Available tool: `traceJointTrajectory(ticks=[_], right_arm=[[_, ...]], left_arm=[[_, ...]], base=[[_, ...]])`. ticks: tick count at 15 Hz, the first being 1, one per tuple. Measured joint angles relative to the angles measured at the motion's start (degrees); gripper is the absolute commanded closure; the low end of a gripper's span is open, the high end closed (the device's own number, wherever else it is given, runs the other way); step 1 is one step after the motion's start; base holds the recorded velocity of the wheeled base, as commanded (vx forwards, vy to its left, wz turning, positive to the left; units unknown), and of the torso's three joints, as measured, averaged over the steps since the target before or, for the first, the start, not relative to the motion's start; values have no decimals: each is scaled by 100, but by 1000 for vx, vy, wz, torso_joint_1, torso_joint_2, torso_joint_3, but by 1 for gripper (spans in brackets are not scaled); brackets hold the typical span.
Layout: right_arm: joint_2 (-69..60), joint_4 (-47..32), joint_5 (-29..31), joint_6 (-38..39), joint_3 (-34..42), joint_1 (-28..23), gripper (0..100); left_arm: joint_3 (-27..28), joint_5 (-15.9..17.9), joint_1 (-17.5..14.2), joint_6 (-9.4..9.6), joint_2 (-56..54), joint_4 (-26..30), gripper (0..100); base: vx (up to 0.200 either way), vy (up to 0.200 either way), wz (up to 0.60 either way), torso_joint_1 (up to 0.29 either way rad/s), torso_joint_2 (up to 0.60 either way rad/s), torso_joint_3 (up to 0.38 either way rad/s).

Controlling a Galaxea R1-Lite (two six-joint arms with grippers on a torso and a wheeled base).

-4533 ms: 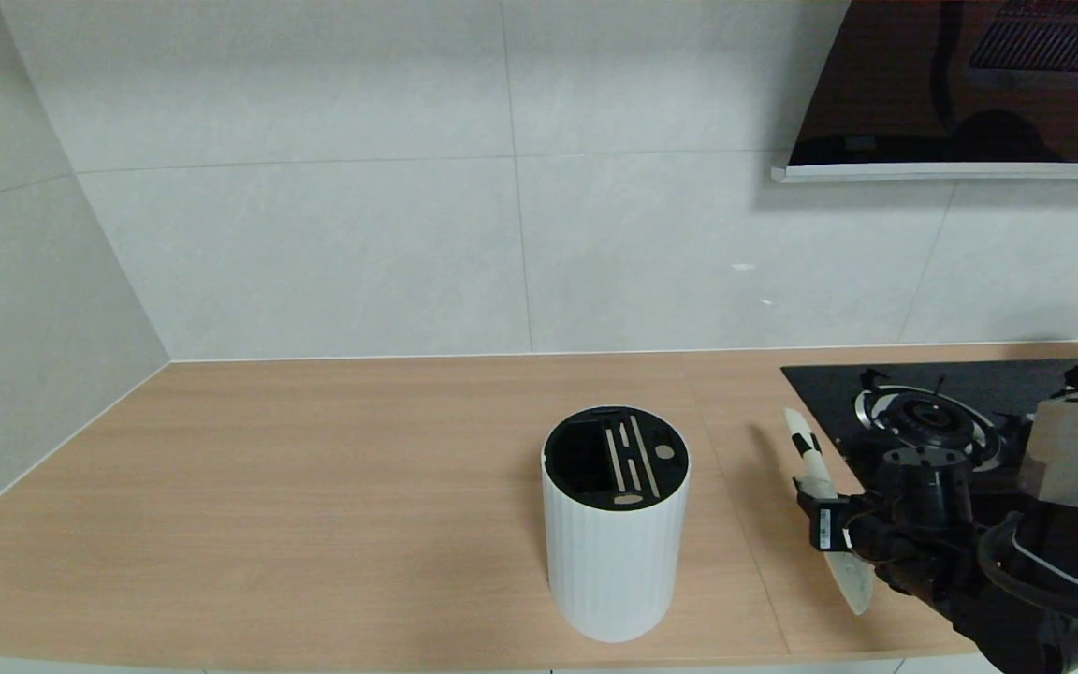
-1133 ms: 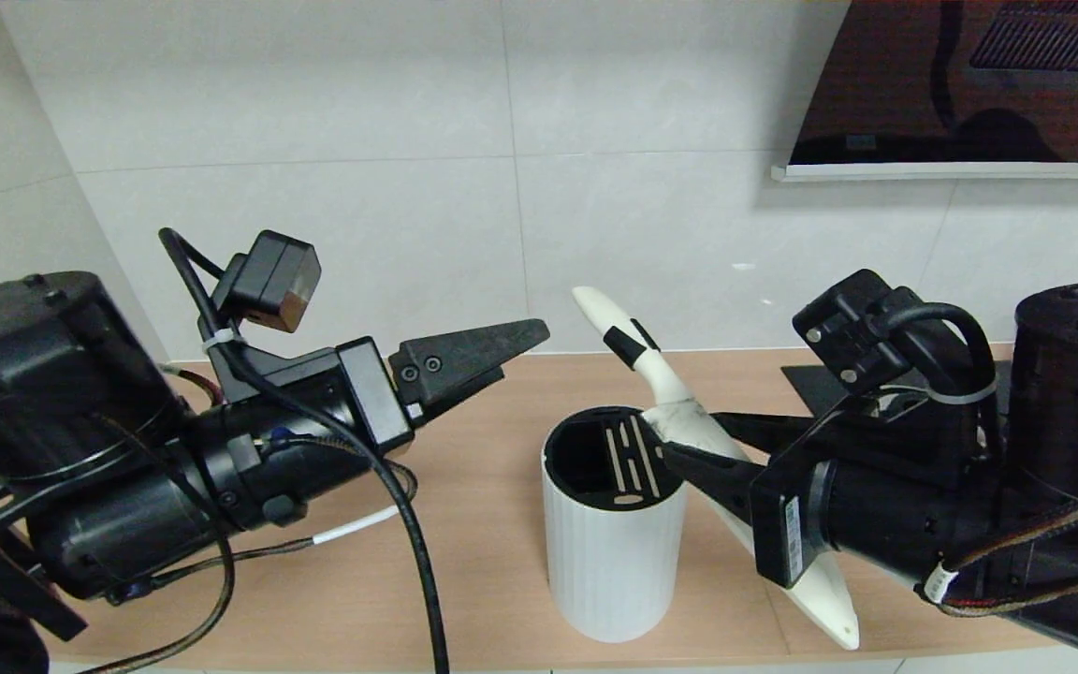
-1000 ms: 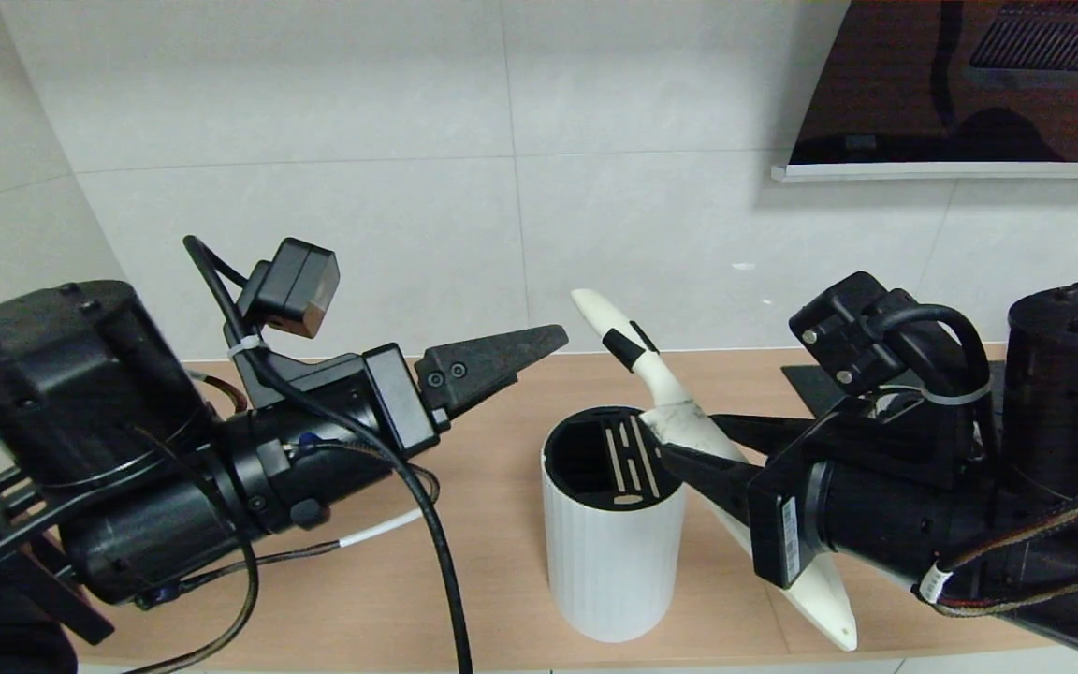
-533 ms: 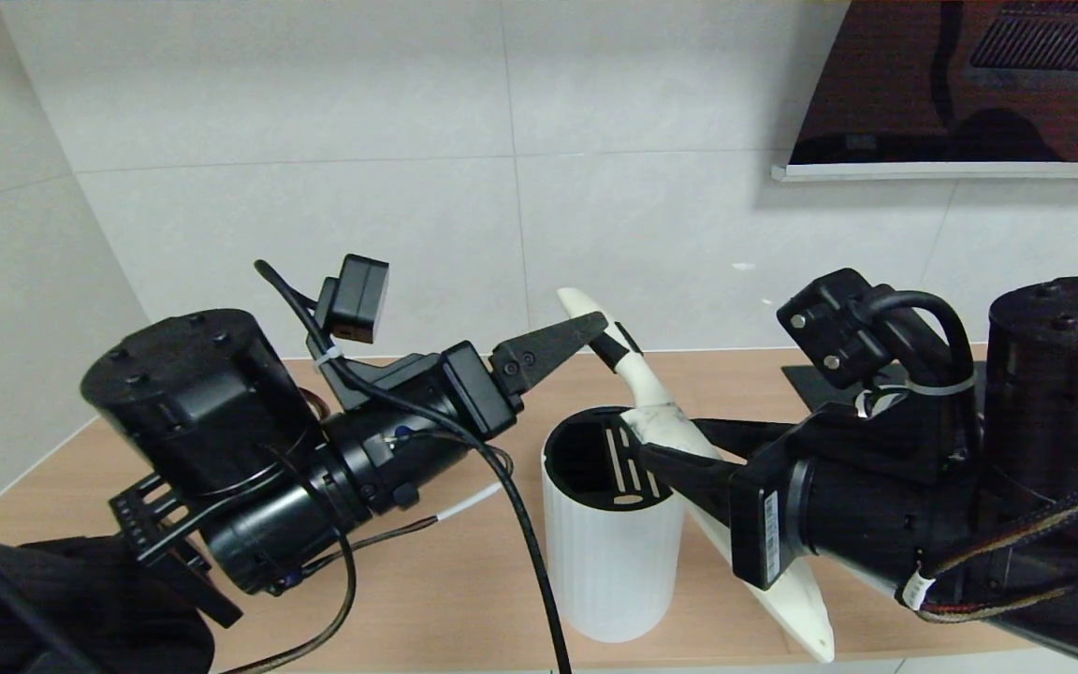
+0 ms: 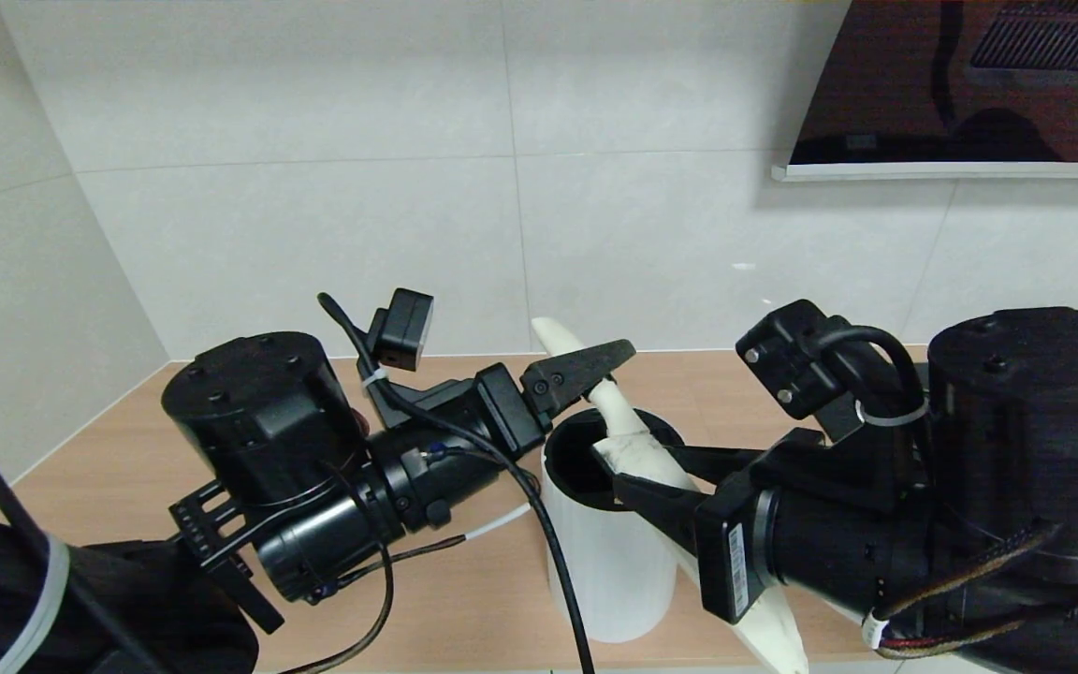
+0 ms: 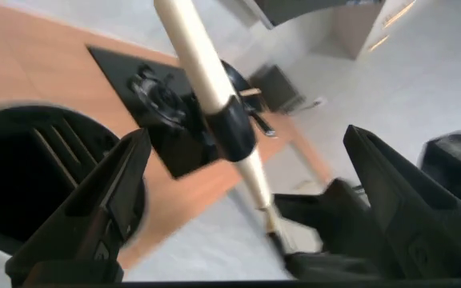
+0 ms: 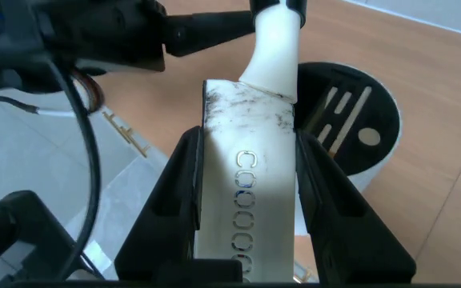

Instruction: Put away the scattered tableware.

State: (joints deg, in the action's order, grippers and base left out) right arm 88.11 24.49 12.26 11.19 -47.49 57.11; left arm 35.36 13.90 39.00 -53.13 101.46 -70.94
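You are at the handover. The right gripper (image 5: 647, 465) has its jaws clamped on the blade of the knife (image 5: 612, 404), held tilted just above the holder (image 5: 595, 571). The left gripper (image 6: 246, 138) has its jaws apart either side of the handle; next, close them squarely.
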Motion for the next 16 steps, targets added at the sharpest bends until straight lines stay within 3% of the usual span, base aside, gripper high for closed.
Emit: traceJointTrajectory(ticks=[13,14,16], right_arm=[[39,-6,5,-2,28,173,100],[39,-6,5,-2,28,178,100],[45,-6,5,-2,30,184,100]], left_arm=[[2,-18,5,6,221,-66,0],[5,-18,5,6,226,-66,100],[7,-18,5,6,229,-67,100]], base=[[0,0,0,0,0,0],[0,0,0,0,0,0],[0,0,0,0,0,0]])
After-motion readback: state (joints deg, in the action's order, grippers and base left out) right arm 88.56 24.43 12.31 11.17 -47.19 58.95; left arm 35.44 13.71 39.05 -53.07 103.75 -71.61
